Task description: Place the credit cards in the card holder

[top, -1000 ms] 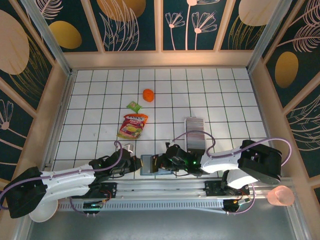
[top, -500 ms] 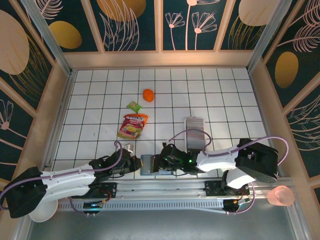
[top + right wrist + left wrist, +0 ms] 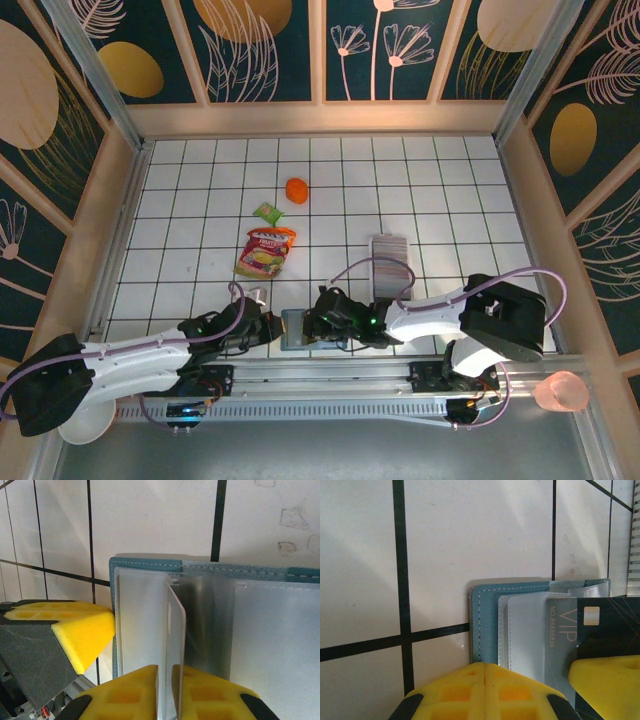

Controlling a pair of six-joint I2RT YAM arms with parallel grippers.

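Near the desk's (image 3: pixel 460 200) front edge, the card holder (image 3: pixel 297 328) lies open between my arms. My left jaws are clenched beside it; my right jaws straddle an upright card (image 3: pixel 175 630) over its sleeve, though I cannot tell whether they grip it.

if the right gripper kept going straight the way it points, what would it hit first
Probably the card holder: the right gripper points into its clear sleeves, with a credit card edge-on between its fingers.

An orange lump (image 3: pixel 297 190), a green packet (image 3: pixel 267 212) and a red-yellow snack pouch (image 3: pixel 266 251) lie on the gridded table (image 3: pixel 200 200).
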